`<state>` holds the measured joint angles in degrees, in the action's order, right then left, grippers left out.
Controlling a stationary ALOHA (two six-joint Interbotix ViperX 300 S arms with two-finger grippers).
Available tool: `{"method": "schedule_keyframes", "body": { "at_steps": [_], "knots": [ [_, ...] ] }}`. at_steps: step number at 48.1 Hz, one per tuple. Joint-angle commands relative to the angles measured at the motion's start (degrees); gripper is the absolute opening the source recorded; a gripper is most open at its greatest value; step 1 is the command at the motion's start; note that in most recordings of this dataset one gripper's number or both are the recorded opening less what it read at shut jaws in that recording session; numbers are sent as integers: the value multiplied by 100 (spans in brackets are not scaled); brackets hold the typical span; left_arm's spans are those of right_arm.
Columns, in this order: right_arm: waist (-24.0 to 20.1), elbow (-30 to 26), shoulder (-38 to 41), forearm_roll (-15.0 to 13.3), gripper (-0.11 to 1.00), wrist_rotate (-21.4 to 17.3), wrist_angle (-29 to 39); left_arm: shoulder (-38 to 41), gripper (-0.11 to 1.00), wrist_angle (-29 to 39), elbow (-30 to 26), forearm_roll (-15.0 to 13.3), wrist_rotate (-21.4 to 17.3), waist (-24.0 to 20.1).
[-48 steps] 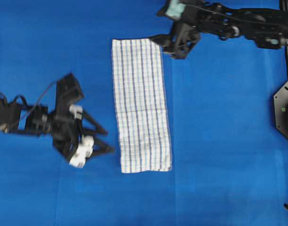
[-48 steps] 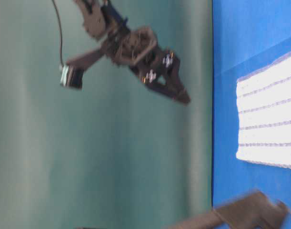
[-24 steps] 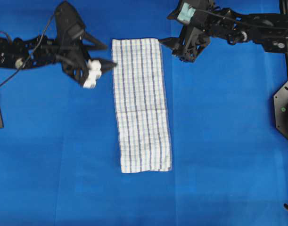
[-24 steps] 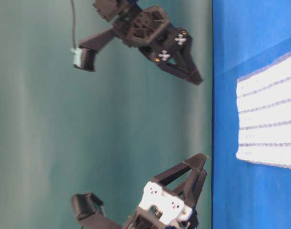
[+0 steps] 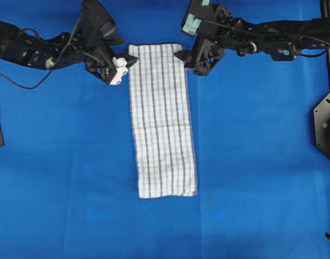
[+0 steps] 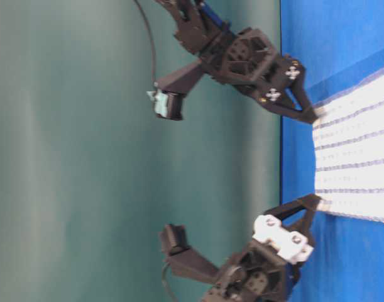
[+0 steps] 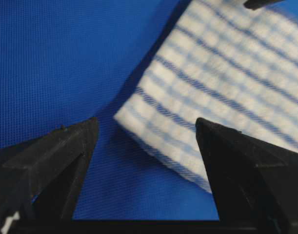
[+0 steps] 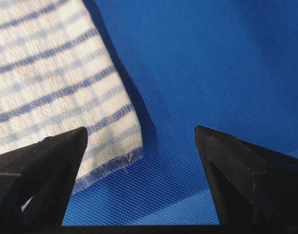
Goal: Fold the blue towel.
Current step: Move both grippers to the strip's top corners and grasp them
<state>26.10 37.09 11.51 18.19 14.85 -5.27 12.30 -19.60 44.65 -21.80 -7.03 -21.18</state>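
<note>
The left gripper [image 5: 128,60] is standing at the top-left corner of the blue-striped white towel [image 5: 162,118], its jaws spread wide and holding nothing; in the left wrist view that corner is lying between the two black fingers [image 7: 51,161]. The towel is lying flat as a long, narrow strip on the blue table covering [image 5: 251,162], running from the upper centre downward. The right gripper [image 5: 182,56] is standing at the towel's top-right corner, jaws likewise spread wide and empty, the corner lying beside one finger in its wrist view.
</note>
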Motion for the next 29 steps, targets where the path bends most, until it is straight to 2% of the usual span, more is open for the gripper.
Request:
{"method": "schedule_keyframes", "body": {
  "at_steps": [1,12,18,22,25,29],
  "knots": [
    [0,-123,53,53,84,-9,-149,105,76,-211,-88,18,-9,-97],
    [0,-123,185,88,83,-9,-176,404,76,-308,-202,18,0,-123],
    [0,-132,185,88,76,-9,-176,413,76,-299,-264,18,-9,-114],
    [-9,-123,185,88,65,0,-176,422,73,-255,-272,18,-9,-114],
    [-18,-123,185,70,50,9,-176,413,69,-193,-264,18,-9,-97],
    [-35,-123,185,62,32,53,-176,413,55,-114,-264,18,-9,-62]
  ]
}}
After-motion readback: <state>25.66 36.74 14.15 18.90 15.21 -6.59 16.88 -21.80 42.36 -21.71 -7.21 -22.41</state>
